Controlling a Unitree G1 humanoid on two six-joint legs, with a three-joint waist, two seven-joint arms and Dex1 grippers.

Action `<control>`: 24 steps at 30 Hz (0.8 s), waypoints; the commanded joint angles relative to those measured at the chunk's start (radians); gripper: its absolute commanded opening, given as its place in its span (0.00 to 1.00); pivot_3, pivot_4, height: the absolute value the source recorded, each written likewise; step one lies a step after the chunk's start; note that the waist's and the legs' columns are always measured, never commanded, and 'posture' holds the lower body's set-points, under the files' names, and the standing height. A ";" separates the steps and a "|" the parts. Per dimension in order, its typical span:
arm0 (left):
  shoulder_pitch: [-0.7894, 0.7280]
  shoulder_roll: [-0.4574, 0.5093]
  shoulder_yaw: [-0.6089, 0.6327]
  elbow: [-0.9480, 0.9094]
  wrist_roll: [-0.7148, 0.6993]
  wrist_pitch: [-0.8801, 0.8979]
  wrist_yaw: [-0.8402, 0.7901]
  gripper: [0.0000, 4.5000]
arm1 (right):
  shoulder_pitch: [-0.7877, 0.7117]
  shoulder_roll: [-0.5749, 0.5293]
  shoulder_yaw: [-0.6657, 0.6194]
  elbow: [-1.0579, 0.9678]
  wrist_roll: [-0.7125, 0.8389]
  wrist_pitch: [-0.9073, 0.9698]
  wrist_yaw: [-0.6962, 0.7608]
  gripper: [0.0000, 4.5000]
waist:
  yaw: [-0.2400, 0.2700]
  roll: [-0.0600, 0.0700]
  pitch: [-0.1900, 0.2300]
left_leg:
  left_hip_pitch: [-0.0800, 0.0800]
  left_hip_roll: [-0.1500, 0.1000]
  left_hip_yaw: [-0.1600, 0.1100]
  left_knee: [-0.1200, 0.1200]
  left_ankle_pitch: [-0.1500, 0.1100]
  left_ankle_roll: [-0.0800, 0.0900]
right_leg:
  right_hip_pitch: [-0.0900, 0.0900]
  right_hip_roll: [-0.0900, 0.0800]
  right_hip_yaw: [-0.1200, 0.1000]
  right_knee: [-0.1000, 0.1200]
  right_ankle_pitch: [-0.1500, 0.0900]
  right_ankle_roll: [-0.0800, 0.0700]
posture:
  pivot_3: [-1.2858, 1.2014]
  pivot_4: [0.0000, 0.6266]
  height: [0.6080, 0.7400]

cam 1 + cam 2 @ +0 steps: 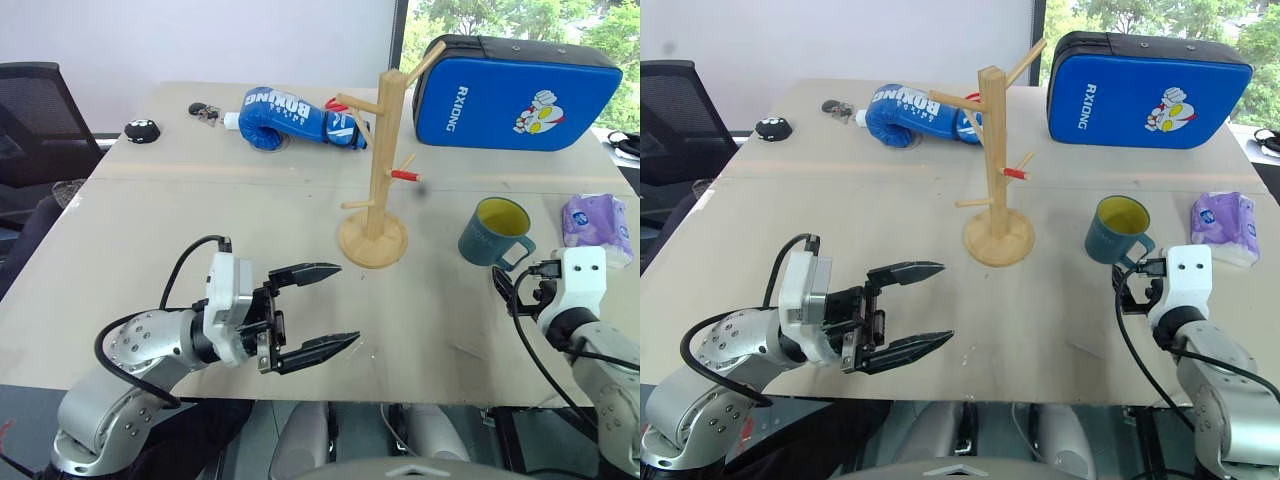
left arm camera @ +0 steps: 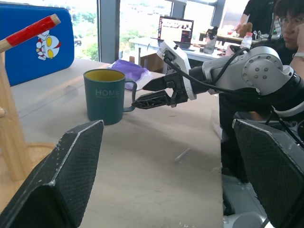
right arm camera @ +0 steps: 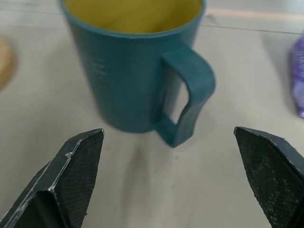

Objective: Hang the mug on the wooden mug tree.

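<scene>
Right tool just short of mug handle

The blue boxing glove at the far side of the desk carries "BOXING" in large white letters. The blue strike pad reads "RXIONG" in white beside a cartoon figure. The mug shows pale lettering starting "HOM" on its side; the remaining letters cannot be read.

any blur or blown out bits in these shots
Right wrist view: the mug is slightly soft, its handle edge smeared. Left wrist view: windows behind the right gripper are washed out bright. Left eye view: the wooden mug tree is crisp.
</scene>
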 commanded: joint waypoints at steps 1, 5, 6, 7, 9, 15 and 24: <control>0.009 0.008 0.012 -0.052 -0.019 -0.010 0.011 1.00 | -0.016 0.019 0.015 -0.008 -0.053 -0.044 -0.069 0.99 | 0.000 0.000 0.000 | 0.000 0.000 0.000 0.000 0.000 0.000 | 0.000 0.000 0.000 0.000 0.000 0.000 | 0.52 0.24 1.00; 0.053 0.014 0.018 -0.072 -0.015 -0.019 0.006 1.00 | -0.047 0.047 0.019 0.064 -0.075 -0.103 -0.094 0.99 | -0.002 0.000 0.000 | 0.000 0.000 0.000 -0.001 -0.001 0.001 | 0.000 0.000 0.000 0.000 0.000 0.000 | 0.52 0.24 1.00; 0.069 0.016 0.021 -0.071 -0.006 -0.028 -0.004 1.00 | -0.053 0.052 0.023 0.084 -0.086 -0.123 -0.103 0.99 | -0.003 0.000 0.000 | 0.000 0.000 0.000 -0.001 -0.002 0.004 | 0.000 0.000 0.000 0.000 0.000 0.000 | 0.52 0.24 1.00; 0.080 0.018 0.023 -0.071 0.001 -0.035 -0.010 1.00 | -0.057 0.056 0.024 0.096 -0.094 -0.138 -0.108 0.99 | -0.005 0.000 0.000 | 0.001 0.000 0.000 -0.001 -0.003 0.004 | 0.000 0.000 0.000 0.000 0.000 0.000 | 0.52 0.24 1.00; 0.102 0.016 0.025 -0.071 0.011 -0.049 -0.017 1.00 | -0.063 0.069 0.030 0.126 -0.107 -0.162 -0.120 0.99 | -0.009 0.000 0.000 | 0.001 0.000 0.000 -0.001 -0.003 0.004 | 0.000 0.000 0.000 0.001 -0.002 0.003 | 0.52 0.24 1.00; 0.142 0.002 0.005 -0.077 0.046 -0.092 -0.017 1.00 | -0.091 0.092 0.070 0.234 -0.154 -0.246 -0.146 0.70 | -0.019 0.000 0.000 | 0.002 0.000 0.000 -0.001 -0.003 0.004 | 0.000 0.001 0.000 0.001 -0.002 0.002 | 0.52 0.24 1.00; 0.166 0.023 0.057 -0.126 0.002 -0.086 0.021 1.00 | -0.158 0.063 0.051 0.369 -0.150 -0.340 -0.120 0.00 | -0.024 0.000 0.000 | 0.001 0.000 -0.001 -0.001 -0.003 0.005 | 0.000 0.001 0.000 0.001 0.000 0.000 | 0.52 0.24 1.00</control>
